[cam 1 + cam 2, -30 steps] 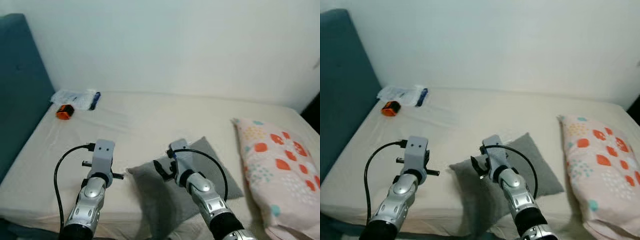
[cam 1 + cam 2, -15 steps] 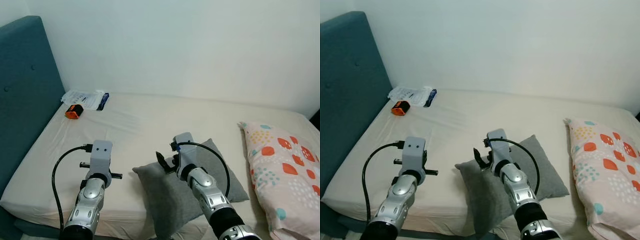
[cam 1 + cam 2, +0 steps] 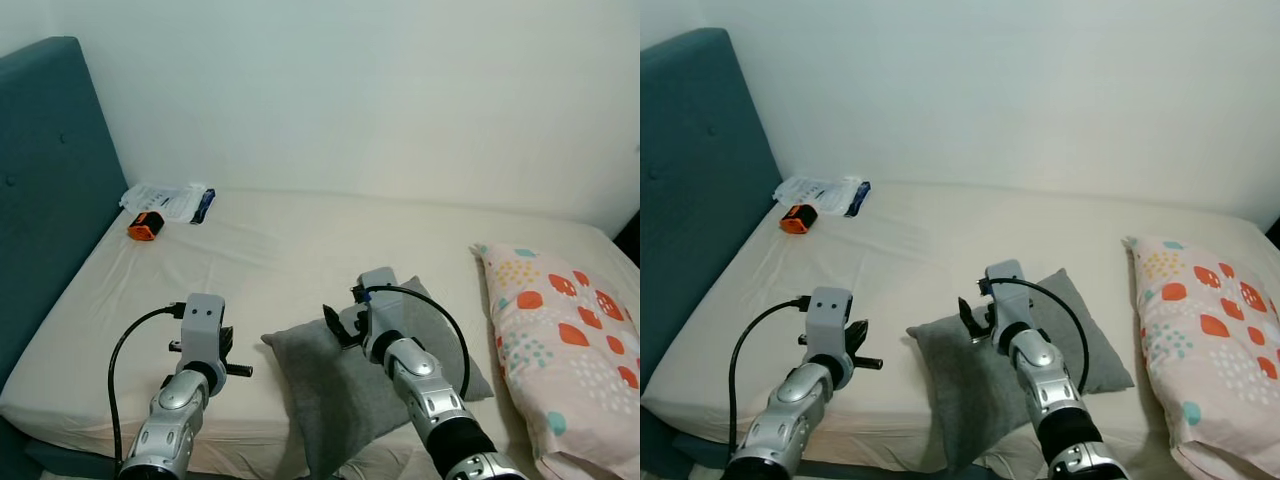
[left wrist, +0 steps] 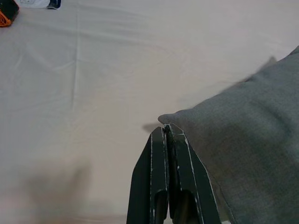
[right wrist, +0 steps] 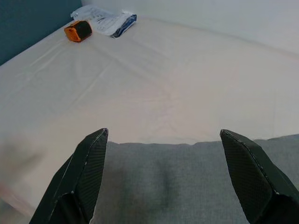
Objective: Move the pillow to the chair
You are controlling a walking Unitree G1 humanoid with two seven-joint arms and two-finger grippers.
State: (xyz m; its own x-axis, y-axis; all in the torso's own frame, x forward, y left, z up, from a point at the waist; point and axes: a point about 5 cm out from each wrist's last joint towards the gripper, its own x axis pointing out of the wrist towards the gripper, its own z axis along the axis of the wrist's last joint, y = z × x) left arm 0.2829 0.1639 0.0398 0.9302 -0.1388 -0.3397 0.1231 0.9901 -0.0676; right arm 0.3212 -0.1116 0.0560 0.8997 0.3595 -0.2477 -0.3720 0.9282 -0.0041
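A grey pillow (image 3: 372,372) lies on the cream bed (image 3: 280,250), near its front edge. My right gripper (image 3: 343,326) hovers over the pillow's far edge. In the right wrist view its fingers (image 5: 86,172) stand wide open above the grey fabric (image 5: 163,186), with nothing between them. My left gripper (image 4: 166,132) is shut, its tips over the sheet, left of the pillow's left corner (image 4: 163,118). They do not touch it. In the left eye view the left gripper (image 3: 224,343) sits low over the sheet, left of the pillow.
A large patterned pillow (image 3: 560,345) lies at the bed's right end. At the far left corner are an orange object (image 3: 144,225) and a plastic packet (image 3: 166,198). A teal headboard (image 3: 40,190) stands on the left, with a white wall behind.
The camera has shifted a little. My left gripper has dropped slightly towards the sheet beside the pillow's corner. The right gripper stays open over the pillow.
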